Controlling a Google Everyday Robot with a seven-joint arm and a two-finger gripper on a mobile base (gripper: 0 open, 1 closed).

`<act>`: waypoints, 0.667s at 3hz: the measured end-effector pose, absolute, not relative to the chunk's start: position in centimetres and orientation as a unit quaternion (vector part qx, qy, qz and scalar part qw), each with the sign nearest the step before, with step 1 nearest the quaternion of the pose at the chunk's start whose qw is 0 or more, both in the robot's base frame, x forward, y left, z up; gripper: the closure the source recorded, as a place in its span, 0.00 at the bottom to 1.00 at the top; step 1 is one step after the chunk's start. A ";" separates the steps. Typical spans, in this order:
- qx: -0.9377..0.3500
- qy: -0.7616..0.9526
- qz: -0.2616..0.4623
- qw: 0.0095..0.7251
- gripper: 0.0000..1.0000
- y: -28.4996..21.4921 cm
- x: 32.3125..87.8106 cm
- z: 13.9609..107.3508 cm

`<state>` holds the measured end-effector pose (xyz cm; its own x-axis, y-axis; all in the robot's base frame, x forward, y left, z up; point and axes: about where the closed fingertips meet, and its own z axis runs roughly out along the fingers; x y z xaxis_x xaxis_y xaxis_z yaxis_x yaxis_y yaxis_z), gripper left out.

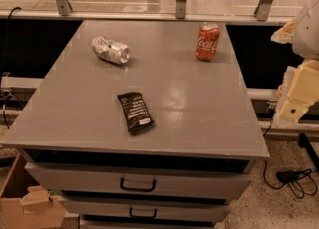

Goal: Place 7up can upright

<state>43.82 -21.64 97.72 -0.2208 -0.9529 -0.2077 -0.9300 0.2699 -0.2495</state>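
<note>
The 7up can (110,50), silver-white and dented, lies on its side at the far left of the grey cabinet top (199,108). My gripper (295,104) hangs at the right edge of the view, beyond the right side of the cabinet top and well away from the can. It holds nothing that I can see.
A red Coca-Cola can (208,41) stands upright at the far right of the top. A black snack packet (134,112) lies flat near the front middle. Drawers (137,184) sit below the top. A cardboard box (30,200) and cables (294,178) are on the floor.
</note>
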 end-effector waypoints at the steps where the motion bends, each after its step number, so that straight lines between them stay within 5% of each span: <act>1: -0.603 0.780 -0.036 0.161 0.00 -21.6 43.8 97.7; 2: -0.615 0.768 -0.028 0.178 0.00 -20.1 47.3 96.7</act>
<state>47.28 -20.06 96.67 -0.1800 -0.9543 -0.2386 -0.9341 0.2419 -0.2626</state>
